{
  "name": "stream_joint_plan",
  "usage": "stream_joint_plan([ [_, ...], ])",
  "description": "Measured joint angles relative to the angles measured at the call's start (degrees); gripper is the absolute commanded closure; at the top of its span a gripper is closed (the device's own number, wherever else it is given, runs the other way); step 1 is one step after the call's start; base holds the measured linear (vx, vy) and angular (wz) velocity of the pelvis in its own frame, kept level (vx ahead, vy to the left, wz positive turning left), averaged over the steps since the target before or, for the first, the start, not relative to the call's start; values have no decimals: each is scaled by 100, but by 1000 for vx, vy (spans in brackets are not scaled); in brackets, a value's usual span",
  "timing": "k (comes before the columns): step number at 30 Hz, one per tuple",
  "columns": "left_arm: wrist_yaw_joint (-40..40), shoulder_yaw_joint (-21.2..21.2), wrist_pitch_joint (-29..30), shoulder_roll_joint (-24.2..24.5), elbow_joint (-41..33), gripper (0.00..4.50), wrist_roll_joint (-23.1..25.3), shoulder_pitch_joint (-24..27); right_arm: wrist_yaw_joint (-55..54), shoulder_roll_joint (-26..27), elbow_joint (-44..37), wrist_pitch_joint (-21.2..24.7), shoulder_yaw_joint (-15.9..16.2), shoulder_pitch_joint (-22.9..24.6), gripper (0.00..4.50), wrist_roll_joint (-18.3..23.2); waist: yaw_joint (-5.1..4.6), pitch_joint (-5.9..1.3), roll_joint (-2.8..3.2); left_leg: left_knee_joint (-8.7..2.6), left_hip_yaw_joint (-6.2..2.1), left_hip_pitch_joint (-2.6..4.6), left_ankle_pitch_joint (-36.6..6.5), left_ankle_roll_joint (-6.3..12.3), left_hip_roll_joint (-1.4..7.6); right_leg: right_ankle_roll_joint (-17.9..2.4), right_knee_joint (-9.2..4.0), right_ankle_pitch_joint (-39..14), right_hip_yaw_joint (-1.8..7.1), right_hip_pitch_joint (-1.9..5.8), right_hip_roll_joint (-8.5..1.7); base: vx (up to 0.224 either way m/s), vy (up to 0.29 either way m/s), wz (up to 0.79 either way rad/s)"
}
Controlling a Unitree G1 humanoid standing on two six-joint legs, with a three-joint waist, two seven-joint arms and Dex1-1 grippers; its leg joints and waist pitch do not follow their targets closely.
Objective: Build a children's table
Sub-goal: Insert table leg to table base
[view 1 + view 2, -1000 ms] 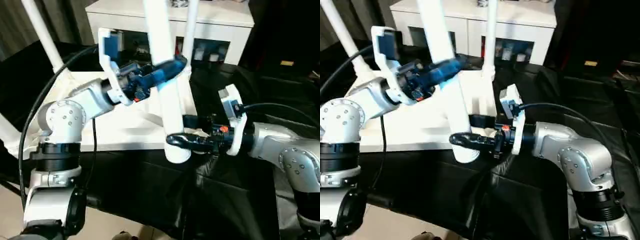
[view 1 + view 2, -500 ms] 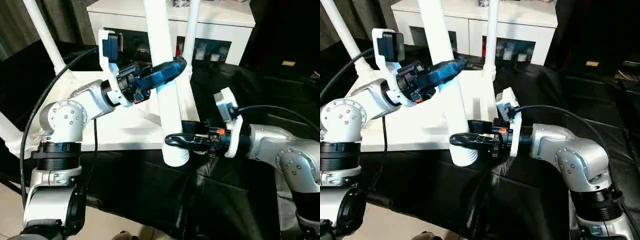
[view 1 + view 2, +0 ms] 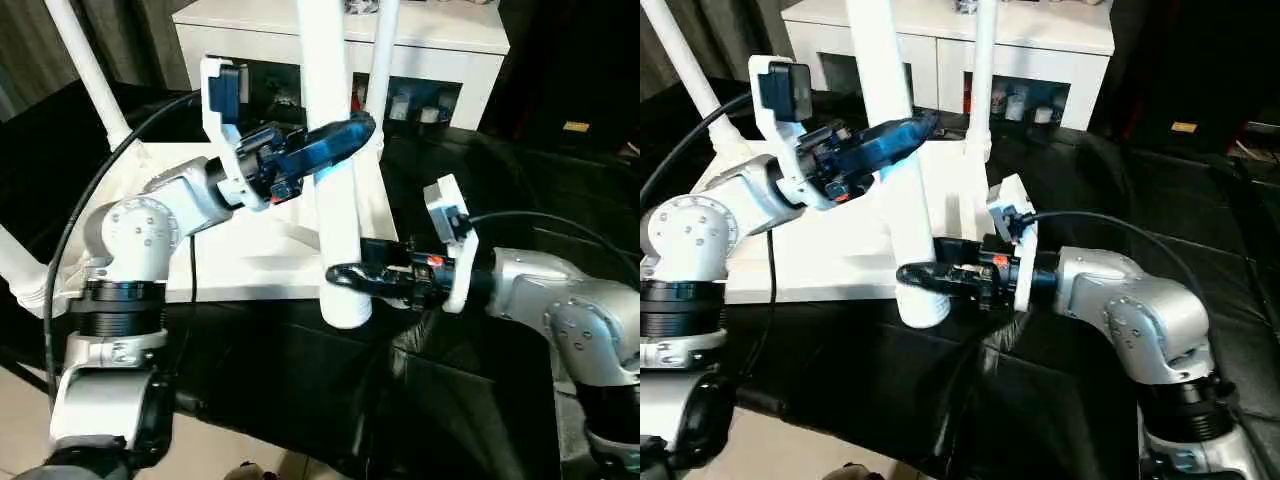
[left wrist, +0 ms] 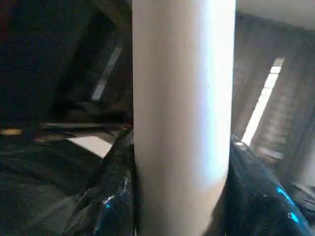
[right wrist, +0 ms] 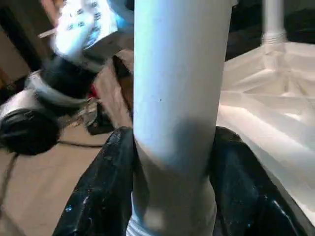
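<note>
Right now both grippers hold one big white leg (image 3: 335, 200) that stands almost straight up in the middle. The left gripper (image 3: 335, 140) comes in from 9 o'clock and pinches the leg high up, one black finger (image 4: 110, 196) on each side of it. The right gripper (image 3: 345, 275) comes in from 3 o'clock and pinches the same leg low down, close to its thick round end, with its fingers (image 5: 106, 196) pressed on both sides.

Behind the leg, the white tabletop (image 3: 250, 250) lies upside down on a black cloth (image 3: 450, 400). Three more legs stand up from it, one at 9 o'clock, one at 11 o'clock (image 3: 85, 70) and one at 12 o'clock (image 3: 380, 60). A white cabinet (image 3: 440, 45) sits farther back at 12 o'clock.
</note>
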Motion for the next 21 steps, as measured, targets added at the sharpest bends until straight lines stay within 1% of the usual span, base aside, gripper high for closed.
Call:
stream_joint_plan([
  [1,155,-48,-111,-49,74,211,107,-71,-144,87,78,-101,34,-36,262,-141,-1,0,0,0,0,-2,1,-1,0,-1,0,1,0,-1,0,0,0,0],
  [2,300,-64,-189,-87,124,211,209,-128,-269,151,153,-215,88,-94,262,-268,-4,0,0,0,0,0,2,-3,0,-1,1,1,0,0,0,0,0,0],
  [3,490,-75,-284,-110,154,198,335,-174,-445,205,182,-325,125,-128,262,-425,-8,0,1,0,0,-1,3,-6,0,-1,1,1,0,0,0,0,0,0],
  [4,765,-68,-439,-112,193,191,528,-226,-669,253,250,-518,160,-131,262,-688,-9,0,1,0,-1,0,7,-11,1,-1,3,1,-1,1,0,0,0,0],
  [5,957,-67,-570,-109,226,180,688,-245,-809,297,294,-624,199,-132,262,-838,-13,0,1,0,-1,0,7,-12,0,-1,4,1,0,0,0,0,0,0],
  [6,1166,-79,-734,-117,263,180,888,-247,-970,358,366,-714,218,-134,262,-995,-22,0,1,0,-1,0,7,-12,1,0,5,1,-1,1,0,0,0,0],
  [8,1591,-142,-1060,-195,353,160,1294,-247,-1319,545,489,-920,294,-135,262,-1342,-24,0,2,0,-2,-5,8,-13,2,0,4,0,-2,-5,1,0,0,0],
  [10,2023,-179,-1327,-348,470,155,1609,-246,-1675,724,637,-1175,386,-154,262,-1677,-28,0,1,-1,-2,-10,7,-13,2,0,2,0,-3,-9,1,0,0,0],
  [12,2225,-241,-1471,-435,522,155,1783,-236,-1919,836,694,-1365,527,-157,263,-1929,-24,0,1,-1,-2,-13,7,-12,2,1,0,0,-3,-12,1,0,0,0],
  [13,2414,-262,-1543,-503,512,155,1867,-204,-2132,910,796,-1550,618,-198,263,-2147,-24,0,1,-1,-2,-13,6,-11,2,0,-1,0,-3,-11,1,0,0,0],
  [16,2792,-288,-1550,-711,474,155,1966,-138,-2491,1051,912,-1843,706,-258,263,-2534,-22,1,2,-1,-2,-14,5,-10,2,0,-3,0,-3,-10,1,0,0,0],
  [19,3264,-210,-1548,-972,390,155,2011,-84,-2753,1184,1038,-2055,743,-316,264,-2800,-22,1,2,-1,-2,-13,6,-10,2,-1,-3,1,-2,-8,0,0,0,0],
  [20,3387,-205,-1568,-1036,370,172,2044,-69,-2820,1222,1052,-2109,759,-316,264,-2878,-26,1,2,-1,-1,-13,6,-10,2,-1,-3,1,-2,-8,1,0,0,0],
  [21,3496,-197,-1595,-1095,359,172,2075,-58,-2866,1251,1078,-2158,779,-316,264,-2925,-29,1,2,-1,-2,-12,6,-11,2,-1,-3,1,-2,-8,1,0,0,0],
])
